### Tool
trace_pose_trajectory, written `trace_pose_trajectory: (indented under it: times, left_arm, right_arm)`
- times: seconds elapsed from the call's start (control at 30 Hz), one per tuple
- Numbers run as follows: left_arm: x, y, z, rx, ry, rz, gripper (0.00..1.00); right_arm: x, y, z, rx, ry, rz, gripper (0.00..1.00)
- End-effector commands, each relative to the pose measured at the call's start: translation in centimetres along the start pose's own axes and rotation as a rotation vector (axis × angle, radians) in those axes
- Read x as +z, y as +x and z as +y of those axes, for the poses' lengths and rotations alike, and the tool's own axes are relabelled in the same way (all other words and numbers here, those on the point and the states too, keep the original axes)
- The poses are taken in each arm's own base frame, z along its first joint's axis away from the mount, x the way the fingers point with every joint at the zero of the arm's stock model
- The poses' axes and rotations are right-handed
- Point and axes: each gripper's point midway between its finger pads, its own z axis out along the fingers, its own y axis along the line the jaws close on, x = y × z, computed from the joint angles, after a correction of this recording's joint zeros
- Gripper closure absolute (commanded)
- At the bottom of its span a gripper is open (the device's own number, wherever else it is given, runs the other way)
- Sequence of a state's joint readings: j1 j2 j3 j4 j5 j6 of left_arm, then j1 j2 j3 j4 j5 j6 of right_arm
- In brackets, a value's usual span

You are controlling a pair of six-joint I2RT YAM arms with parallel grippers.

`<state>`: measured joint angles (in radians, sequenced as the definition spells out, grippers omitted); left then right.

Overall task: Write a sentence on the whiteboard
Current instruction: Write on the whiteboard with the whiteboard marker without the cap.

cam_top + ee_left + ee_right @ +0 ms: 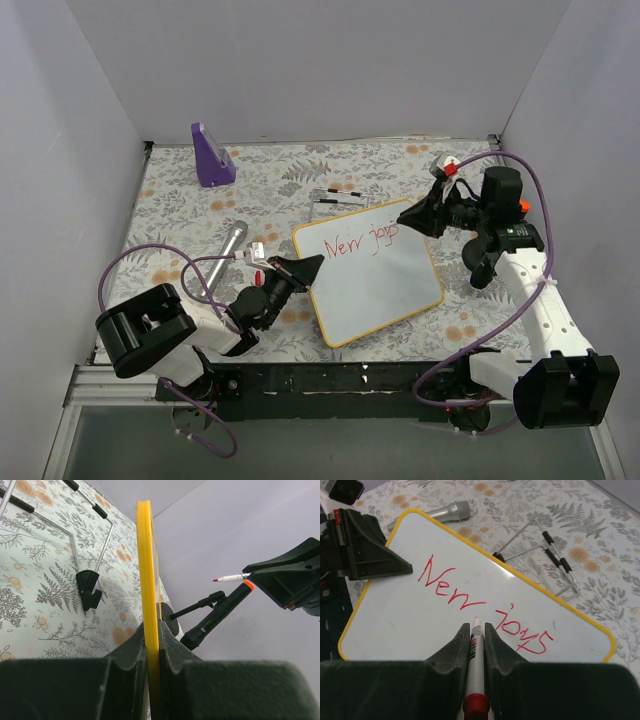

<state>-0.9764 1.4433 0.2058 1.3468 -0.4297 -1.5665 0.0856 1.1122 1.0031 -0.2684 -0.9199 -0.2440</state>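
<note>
The whiteboard (385,290) lies in the middle of the table, yellow frame all round. The sentence (362,240) reads "New joys" in red along its far edge; it also shows in the right wrist view (530,639). My left gripper (305,268) is shut on the board's left edge, seen edge-on as a yellow strip (144,555) between the fingers (175,650). My right gripper (412,215) is shut on a white marker (476,645). Its tip sits at the right end of "joys", and looks slightly off the board in the left wrist view (230,577).
A purple wedge stand (212,155) is at the far left. A silver cylinder (232,243) lies left of the board. A wire stand with black tips (335,193) lies just beyond the board. White walls enclose the table on three sides.
</note>
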Motion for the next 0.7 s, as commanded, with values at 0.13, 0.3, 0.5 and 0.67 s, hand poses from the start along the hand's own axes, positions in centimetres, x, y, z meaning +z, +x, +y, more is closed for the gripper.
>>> trace_pose_trajectory:
  times: [0.13, 0.3, 0.5, 0.67]
  left_arm:
    - [0.2, -3.2, -4.8, 0.01, 0.174, -0.117, 1.0]
    - [0.7, -3.1, -4.9, -0.002, 0.161, -0.123, 1.0]
    - [1.1, -3.8, -4.7, -0.02, 0.138, -0.162, 1.0]
    - [1.6, -4.3, -5.0, -0.035, 0.135, -0.188, 1.0]
  right_arm:
    - [2.1, 1.8, 7.3, -0.101, -0.267, 0.031, 0.99]
    - [2.6, 2.2, 9.1, -0.148, -0.327, 0.045, 0.99]
    - [2.2, 2.3, 9.4, -0.183, -0.319, 0.038, 0.99]
    - [1.8, 1.8, 9.7, -0.208, -0.31, 0.026, 0.99]
